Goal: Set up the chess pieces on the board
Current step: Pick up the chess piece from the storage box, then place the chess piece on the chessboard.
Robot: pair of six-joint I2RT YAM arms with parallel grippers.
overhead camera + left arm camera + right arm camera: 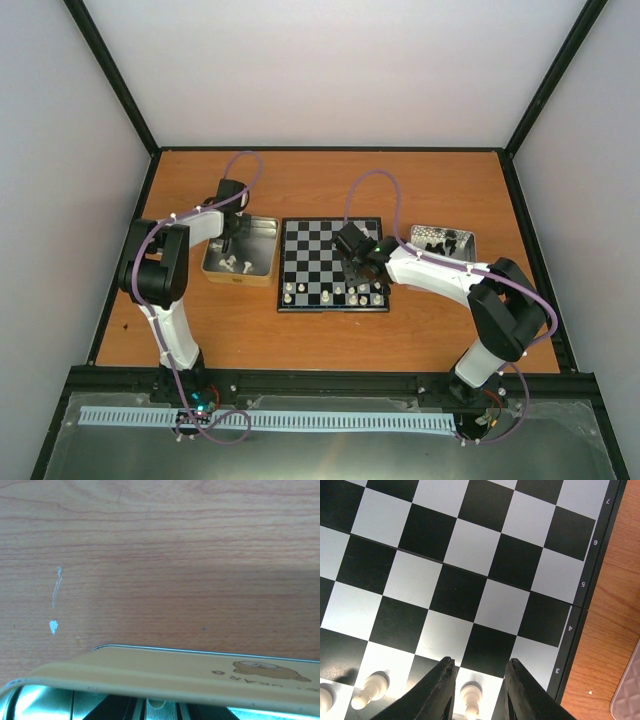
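The board (320, 240) lies mid-table, with several white chess pieces (352, 293) along its near rows. My right gripper (366, 272) hovers over the near right part. In the right wrist view it (479, 661) is open, with its jaws on either side of a white pawn (470, 698) and clear of it. Another white pawn (370, 690) stands to the left. My left gripper (229, 243) reaches into the yellow tin (262, 228). In the left wrist view its fingers (125, 707) stand close together around a cream piece (156, 705). The tin wall (165, 672) hides their tips.
The yellow tin holds a few more white pieces (232, 264). A metal tin (470, 240) with several black pieces (440, 238) stands right of the board, and its corner shows in the right wrist view (627, 690). Black frame posts and white walls enclose the table.
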